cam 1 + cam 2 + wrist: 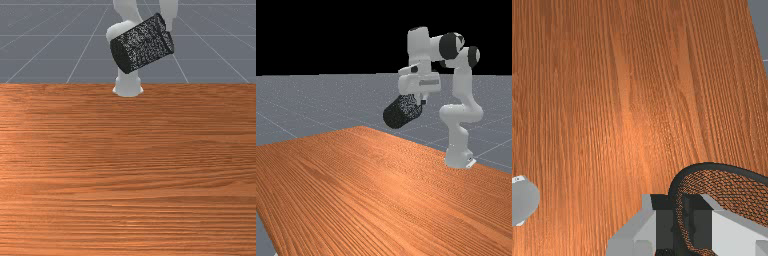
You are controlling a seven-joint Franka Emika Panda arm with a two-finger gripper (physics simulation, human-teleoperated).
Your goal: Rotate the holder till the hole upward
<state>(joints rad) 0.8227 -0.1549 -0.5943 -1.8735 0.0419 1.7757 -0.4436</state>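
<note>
Up in the air, my gripper (168, 29) (422, 101) holds the black mesh holder (142, 44) (402, 111) at its rim end. The holder lies tilted: its solid dark end points to the front view's lower left, and its rim end is the higher one, toward the front view's upper right. In the wrist view the rim and wall of the holder (727, 187) pass between the two dark pads of my gripper (679, 202), pressed from both sides. The open mouth faces partly toward the hand.
The wooden table (128, 165) (371, 190) lies well below the holder. At the table's far edge in the front view stands the arm's base (128, 89), on the far view's right (458, 156). A pale rounded part of the arm (522, 202) shows in the wrist view.
</note>
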